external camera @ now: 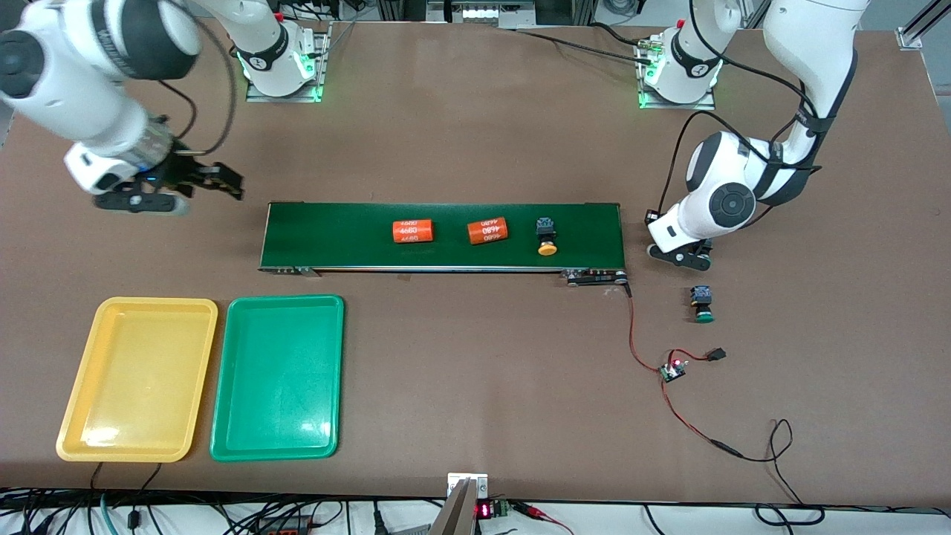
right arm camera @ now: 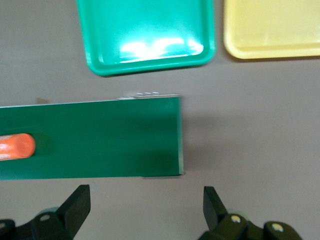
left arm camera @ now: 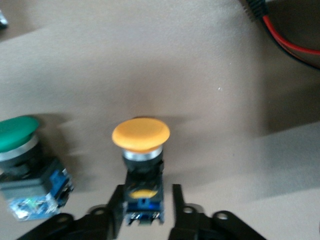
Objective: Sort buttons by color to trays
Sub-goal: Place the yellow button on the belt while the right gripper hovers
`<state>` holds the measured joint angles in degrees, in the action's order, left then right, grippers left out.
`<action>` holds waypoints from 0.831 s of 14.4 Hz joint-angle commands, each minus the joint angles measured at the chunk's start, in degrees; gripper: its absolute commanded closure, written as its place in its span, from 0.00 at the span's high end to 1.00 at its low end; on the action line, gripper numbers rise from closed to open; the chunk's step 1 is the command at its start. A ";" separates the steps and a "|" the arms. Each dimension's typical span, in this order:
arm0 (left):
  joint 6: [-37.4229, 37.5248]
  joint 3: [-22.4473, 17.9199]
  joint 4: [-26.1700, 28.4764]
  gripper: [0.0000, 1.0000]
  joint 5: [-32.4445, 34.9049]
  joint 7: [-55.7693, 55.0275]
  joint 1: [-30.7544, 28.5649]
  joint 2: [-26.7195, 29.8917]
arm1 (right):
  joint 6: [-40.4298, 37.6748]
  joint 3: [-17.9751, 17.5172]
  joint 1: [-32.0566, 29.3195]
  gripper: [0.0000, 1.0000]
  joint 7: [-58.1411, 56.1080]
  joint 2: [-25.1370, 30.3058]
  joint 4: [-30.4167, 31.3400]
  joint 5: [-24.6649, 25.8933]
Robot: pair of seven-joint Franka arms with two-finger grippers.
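An orange-yellow button (left arm camera: 141,135) stands on the brown table with my left gripper (left arm camera: 147,192) low around it, fingers closing on its black-and-blue body. In the front view the left gripper (external camera: 682,256) is by the conveyor's end nearest the left arm and hides that button. A green button (external camera: 702,305) (left arm camera: 20,150) lies loose beside it, nearer the front camera. A second orange-yellow button (external camera: 547,238) lies on the belt. My right gripper (external camera: 223,182) (right arm camera: 146,195) hangs open and empty over the table by the belt's other end. The yellow tray (external camera: 137,375) (right arm camera: 272,30) and green tray (external camera: 278,375) (right arm camera: 145,35) hold nothing.
The dark-green conveyor belt (external camera: 446,215) (right arm camera: 100,135) carries two orange numbered cylinders (external camera: 412,231) (external camera: 487,230). Red and black wires run from the belt to a small circuit board (external camera: 672,369) near the green button; a red wire (left arm camera: 290,40) shows in the left wrist view.
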<state>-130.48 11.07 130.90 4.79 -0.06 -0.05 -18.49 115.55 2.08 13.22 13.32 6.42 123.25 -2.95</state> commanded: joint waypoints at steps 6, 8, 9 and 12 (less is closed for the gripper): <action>17.80 2.90 -14.08 0.11 -11.25 -2.56 0.66 2.49 | 10.40 0.47 12.61 1.00 12.59 -6.59 0.15 -3.82; 16.32 6.50 -14.53 0.11 -17.85 -7.56 0.93 1.45 | 11.36 0.47 14.63 1.00 16.10 -7.39 -0.03 -3.82; 13.87 7.99 -14.53 0.11 -19.19 -10.02 1.36 0.83 | 12.06 0.47 15.77 1.00 17.77 -7.91 -0.03 -3.82; 8.85 11.86 -14.44 0.12 -19.29 -16.09 2.68 -1.54 | 14.26 0.55 18.15 1.00 21.12 -9.23 -0.03 -3.82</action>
<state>-119.09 20.97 117.34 -13.47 -12.67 2.12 -17.78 128.26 1.96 29.40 31.93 -1.83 123.67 -6.10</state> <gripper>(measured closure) 0.665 0.000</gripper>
